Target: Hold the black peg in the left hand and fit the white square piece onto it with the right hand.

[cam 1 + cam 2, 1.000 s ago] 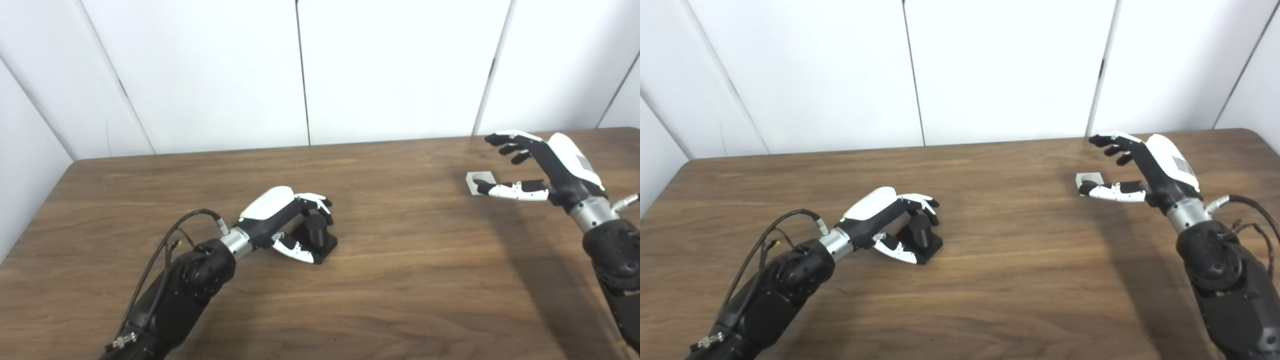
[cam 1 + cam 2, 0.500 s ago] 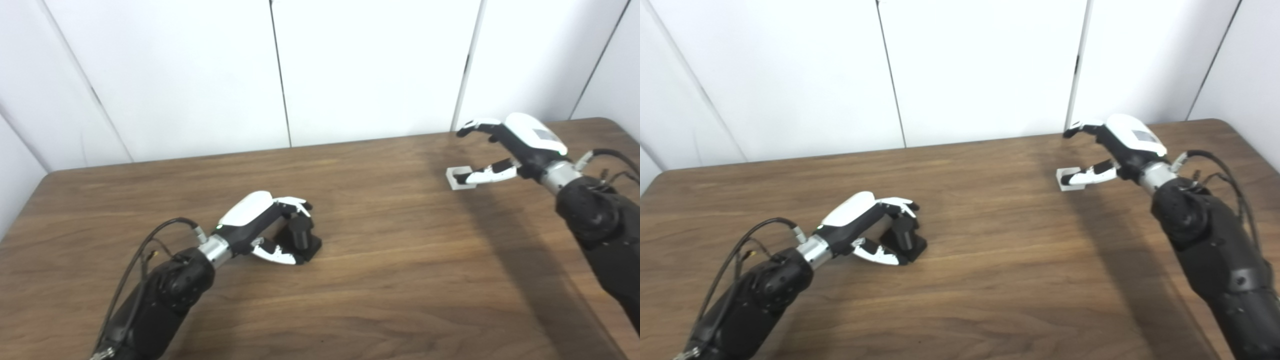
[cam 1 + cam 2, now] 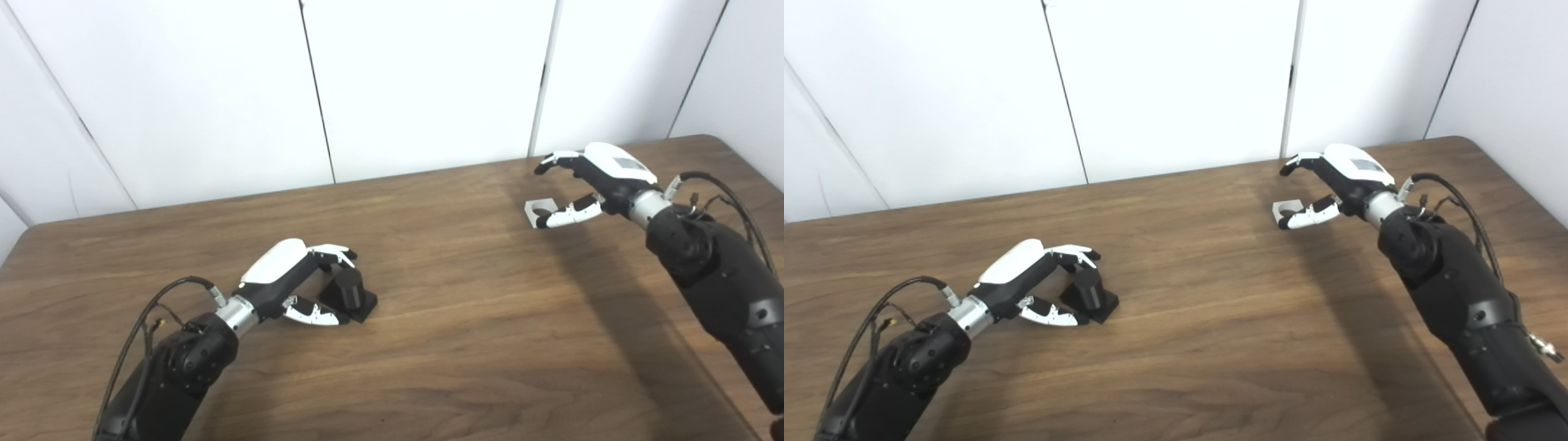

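The peg [image 3: 350,289] stands upright on its square black base on the tabletop [image 3: 465,343], at about 8 o'clock from the tabletop's middle; the left hand [image 3: 288,278] lies at the peg's 9 o'clock, fingers [image 3: 334,252] arched over the peg's top and thumb [image 3: 312,315] stretched low along the base's near side, cupped around the peg; whether it touches or grips it I cannot tell; the base sits flat on the wood. The white piece [image 3: 539,210], a small square block with a round hole, lies flat at about 2 o'clock, well apart from the peg; the right hand [image 3: 597,184] hovers at its 3 o'clock, spread and holding nothing, thumb [image 3: 566,213] crossing the piece's near edge, fingers [image 3: 554,160] curled above its far side; white wall panels [image 3: 429,79] stand beyond the tabletop at 12 o'clock.
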{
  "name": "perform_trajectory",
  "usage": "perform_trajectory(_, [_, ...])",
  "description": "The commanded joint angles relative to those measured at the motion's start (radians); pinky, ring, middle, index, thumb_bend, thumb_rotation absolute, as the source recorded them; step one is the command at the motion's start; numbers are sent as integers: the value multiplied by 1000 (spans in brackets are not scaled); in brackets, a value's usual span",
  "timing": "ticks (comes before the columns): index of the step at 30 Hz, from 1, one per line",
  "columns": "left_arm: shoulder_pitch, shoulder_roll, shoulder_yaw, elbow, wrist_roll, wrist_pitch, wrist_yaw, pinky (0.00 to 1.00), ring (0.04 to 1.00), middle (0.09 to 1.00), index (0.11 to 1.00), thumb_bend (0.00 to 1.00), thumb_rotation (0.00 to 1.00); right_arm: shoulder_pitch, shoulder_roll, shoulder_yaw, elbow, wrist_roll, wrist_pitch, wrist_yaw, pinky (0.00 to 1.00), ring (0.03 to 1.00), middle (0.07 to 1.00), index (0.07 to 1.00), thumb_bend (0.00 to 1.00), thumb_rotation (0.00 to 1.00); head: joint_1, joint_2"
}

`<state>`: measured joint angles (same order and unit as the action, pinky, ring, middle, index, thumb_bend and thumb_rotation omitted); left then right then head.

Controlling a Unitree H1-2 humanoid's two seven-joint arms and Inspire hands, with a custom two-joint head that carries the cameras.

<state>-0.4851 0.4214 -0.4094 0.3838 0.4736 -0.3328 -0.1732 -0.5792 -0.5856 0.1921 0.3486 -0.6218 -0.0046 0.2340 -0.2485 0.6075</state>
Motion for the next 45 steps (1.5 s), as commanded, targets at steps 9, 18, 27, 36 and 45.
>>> perform_trajectory(9, [56,75,-17,84,59,78,-65,686,830,838,607,775,76,-115,-30,42,96,-37,-13,-2,731,891,903,799,768,399,0,-5])
perform_trajectory(18, [67,63,-12,88,63,68,-23,678,809,823,599,788,55,-143,-31,65,159,-36,-19,-5,727,893,901,802,773,390,4,-7])
perform_trajectory(27, [68,63,-19,90,71,76,-16,677,813,827,597,765,73,-147,-40,78,165,-49,-18,-6,738,899,904,810,763,396,4,-5])
perform_trajectory(36, [70,66,-22,88,68,81,-20,681,816,830,597,781,37,-176,-44,95,208,-64,-32,-15,745,895,901,806,759,398,6,-9])
perform_trajectory(45, [69,65,-26,92,67,78,-20,680,823,832,599,776,56,-207,-36,129,278,-75,-35,-18,737,894,901,792,768,394,16,-7])
